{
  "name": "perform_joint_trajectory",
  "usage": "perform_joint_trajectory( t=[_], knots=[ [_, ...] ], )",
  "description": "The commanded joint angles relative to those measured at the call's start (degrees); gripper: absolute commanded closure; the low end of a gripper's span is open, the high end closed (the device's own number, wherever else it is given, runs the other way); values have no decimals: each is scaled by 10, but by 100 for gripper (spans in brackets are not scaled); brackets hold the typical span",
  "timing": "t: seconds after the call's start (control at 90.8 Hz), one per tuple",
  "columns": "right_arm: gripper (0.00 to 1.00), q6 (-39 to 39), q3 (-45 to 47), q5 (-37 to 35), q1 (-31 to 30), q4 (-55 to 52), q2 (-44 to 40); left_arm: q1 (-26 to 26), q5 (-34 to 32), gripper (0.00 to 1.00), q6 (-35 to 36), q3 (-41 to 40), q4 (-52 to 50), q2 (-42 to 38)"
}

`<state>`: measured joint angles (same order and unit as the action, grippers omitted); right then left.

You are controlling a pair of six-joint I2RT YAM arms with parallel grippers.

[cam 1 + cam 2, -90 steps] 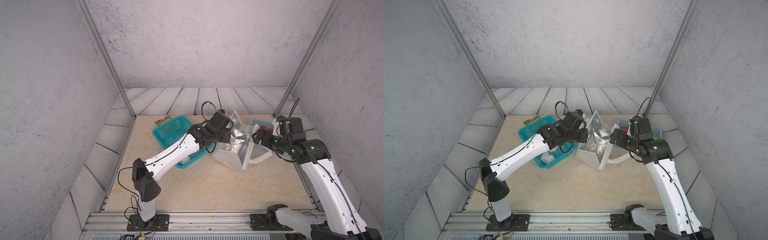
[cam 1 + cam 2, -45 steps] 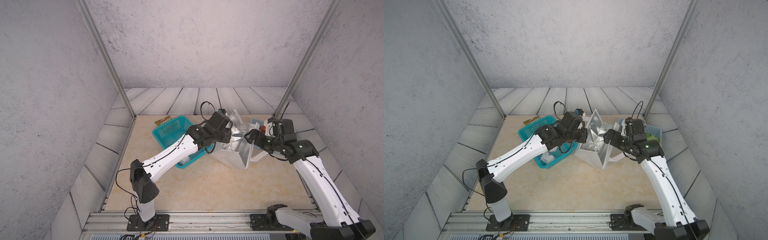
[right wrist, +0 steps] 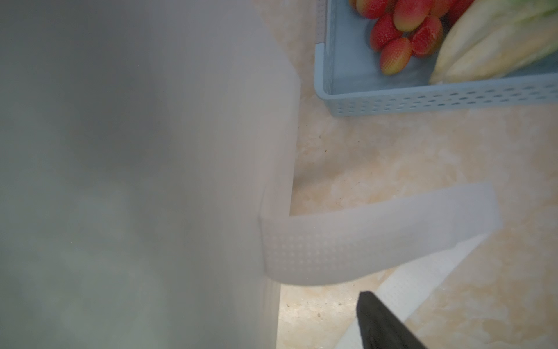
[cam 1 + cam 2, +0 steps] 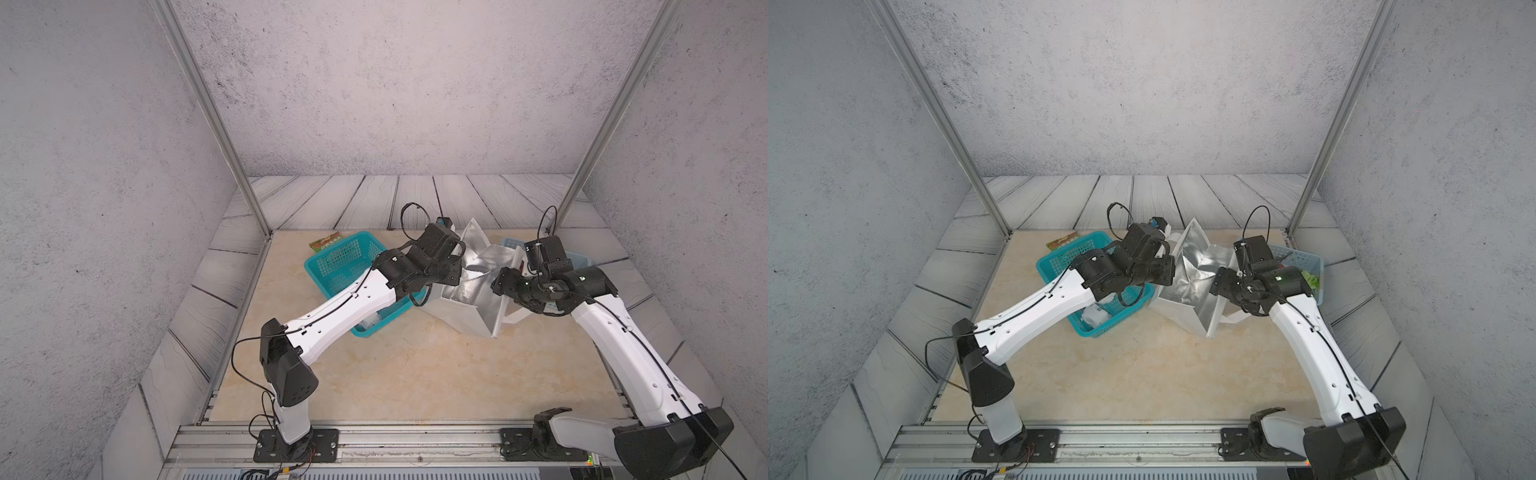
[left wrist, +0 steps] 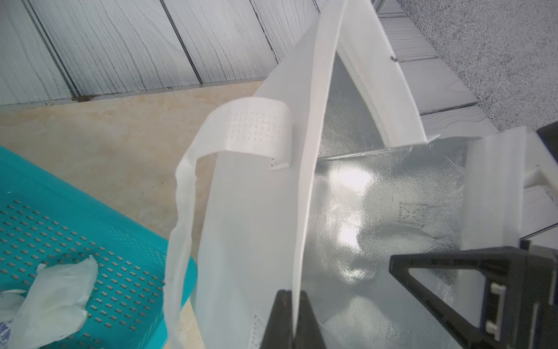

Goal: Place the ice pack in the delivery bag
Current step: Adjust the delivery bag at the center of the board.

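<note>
A white delivery bag [image 4: 478, 291] with silver lining stands open on the table [image 4: 395, 365], between a teal basket [image 4: 336, 264] and a light-blue basket [image 3: 422, 99]. The left claw [image 5: 292, 305] is pressed together on the rim of the bag's wall nearest the teal basket, pinching it. The right claw [image 4: 1221, 284] sits at the opposite wall, beside a loop handle [image 3: 377, 238] — it is not gripping yet. The ice pack [image 5: 54, 297] — a white pouch — lies in the teal basket, outside the bag.
</note>
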<state>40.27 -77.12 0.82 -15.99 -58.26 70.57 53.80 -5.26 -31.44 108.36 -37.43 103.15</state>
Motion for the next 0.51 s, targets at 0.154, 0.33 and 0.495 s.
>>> perform_joint_trajectory(
  t=[0.154, 0.33, 0.495],
  knots=[
    [54, -6, -5, -8, -2, -28, -32, 2, -13, 100, 6, -4, 12, -10],
    [79, -1, 17, -1, -1, -10, -48, 2, -1, 100, 0, -6, 16, -6],
    [100, -18, 34, -2, -2, 26, -62, -1, 28, 100, 9, -23, 31, -14]
  ],
)
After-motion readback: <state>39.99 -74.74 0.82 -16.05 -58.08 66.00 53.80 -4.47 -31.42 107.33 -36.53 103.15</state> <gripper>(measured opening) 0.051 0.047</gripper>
